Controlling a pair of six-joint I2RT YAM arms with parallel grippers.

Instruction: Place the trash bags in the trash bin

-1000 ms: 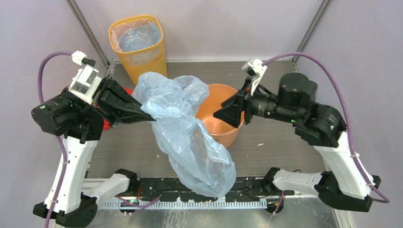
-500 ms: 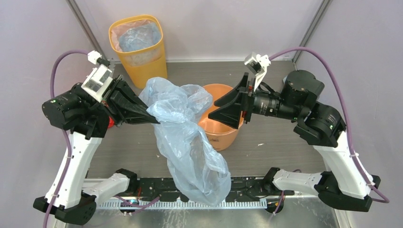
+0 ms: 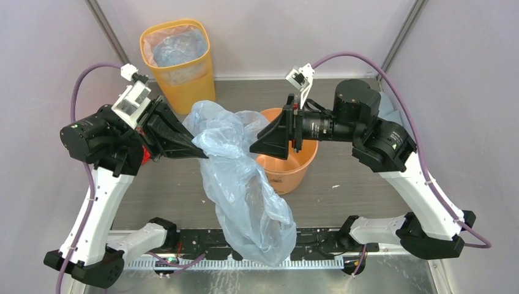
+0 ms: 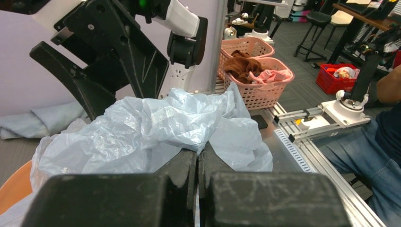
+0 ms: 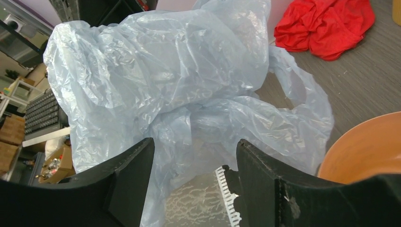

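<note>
The crinkled trash bag is a pale translucent blue, the trash bin plain orange, the taller bin yellow with a bluish liner, the cloth bright red, and the surface streaked grey-brown

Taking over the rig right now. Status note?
Left gripper: shut on the bunched top of the blue trash bag.
Right gripper: open, facing the bag, gripping nothing.
Orange trash bin: upright, just behind the bag. The bag hangs outside it, with its tail past the near edge of the table.
Done: bag held up.
Left: get the bag into the bin and release it.
</note>
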